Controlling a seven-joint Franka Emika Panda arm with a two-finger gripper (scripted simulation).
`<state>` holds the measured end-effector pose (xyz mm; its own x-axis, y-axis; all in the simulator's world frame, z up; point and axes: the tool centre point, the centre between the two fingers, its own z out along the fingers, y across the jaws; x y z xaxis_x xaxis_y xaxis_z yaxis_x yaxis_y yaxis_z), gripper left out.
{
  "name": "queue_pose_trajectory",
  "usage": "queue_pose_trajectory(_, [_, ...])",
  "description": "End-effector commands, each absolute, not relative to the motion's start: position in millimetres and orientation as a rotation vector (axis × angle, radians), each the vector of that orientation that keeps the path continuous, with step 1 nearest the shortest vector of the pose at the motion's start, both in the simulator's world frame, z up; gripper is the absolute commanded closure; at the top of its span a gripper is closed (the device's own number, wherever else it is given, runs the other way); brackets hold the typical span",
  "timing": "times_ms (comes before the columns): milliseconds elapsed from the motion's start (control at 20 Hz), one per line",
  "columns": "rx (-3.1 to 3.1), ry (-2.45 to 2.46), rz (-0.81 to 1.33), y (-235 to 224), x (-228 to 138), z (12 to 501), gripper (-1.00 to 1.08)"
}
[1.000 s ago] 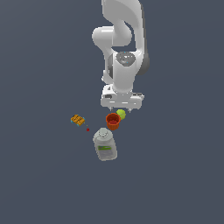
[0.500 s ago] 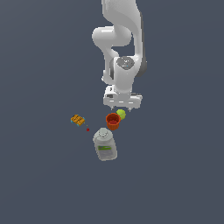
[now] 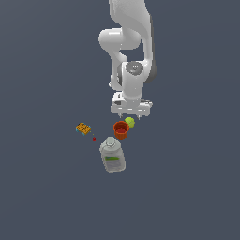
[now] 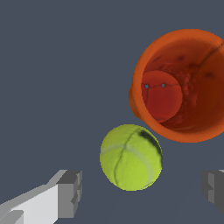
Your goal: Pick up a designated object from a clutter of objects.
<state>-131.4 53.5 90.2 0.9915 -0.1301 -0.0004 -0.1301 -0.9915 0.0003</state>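
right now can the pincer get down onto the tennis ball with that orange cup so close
Probably yes. The pincer is open, with the tennis ball between its fingers and nothing over it. The orange cup sits right beside the ball but outside the finger line.

A plain dark grey-blue floor (image 3: pixel 42 197) carried everything. Near the exterior frame's centre the yellow-green ball (image 3: pixel 130 122) touched the orange-red cup (image 3: pixel 121 130). Below them lay a clear jar (image 3: pixel 112 155) with a green label; left of centre sat a small orange block (image 3: pixel 83 128) and a tiny red speck (image 3: pixel 94 138).
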Motion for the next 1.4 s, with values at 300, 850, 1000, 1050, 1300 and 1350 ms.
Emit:
queue_pose_trajectory(300, [3.135, -0.205, -0.001, 53.7, -132.6, 66.7, -0.92])
queue_pose_trajectory(850, [3.135, -0.206, 0.0, 53.7, -132.7, 40.4, -0.92])
queue_pose_trajectory(1000, [3.135, -0.206, 0.0, 53.8, -132.3, 41.1, -0.92])
queue_pose_trajectory(1050, [3.135, -0.206, 0.0, 53.8, -132.3, 41.1, 1.08])
queue_pose_trajectory(1300, [3.135, -0.206, 0.0, 53.8, -132.3, 41.1, 1.08])
queue_pose_trajectory(1350, [3.135, -0.206, 0.0, 53.8, -132.3, 41.1, 1.08])
